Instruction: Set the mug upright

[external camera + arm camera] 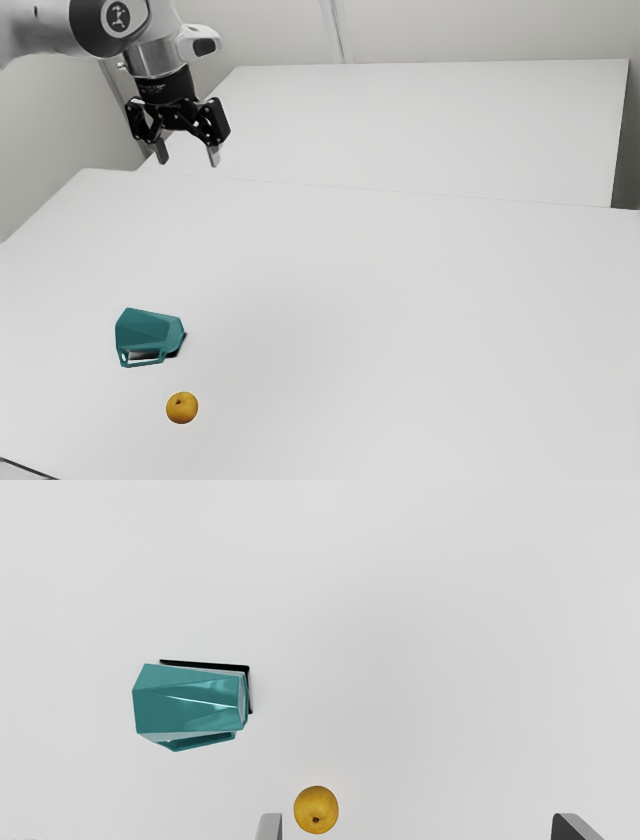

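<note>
The gripper (188, 160) is held high above the white table (380, 300), jaws spread wide! Below, out past one finger, the teal mug (187, 705) is seen lying on its side; nearer that finger, a yellow fruit (316, 807) is spotted.

Mug (187, 700) near likely fruit (316, 807)

And here's the arm (35, 30), smooth and pale grey, running into a big dark rounded cap (88, 28)! A pale ring circles its dark badge (117, 16), little light figure inside. Down to the pale wrist section (150, 55), blunt block (190, 45) jutting out, dark face on its end. Now a black collar (163, 88), then the gripper (188, 158): black, angular, dotted with small round spots, grey fingers (213, 156) below!
</note>
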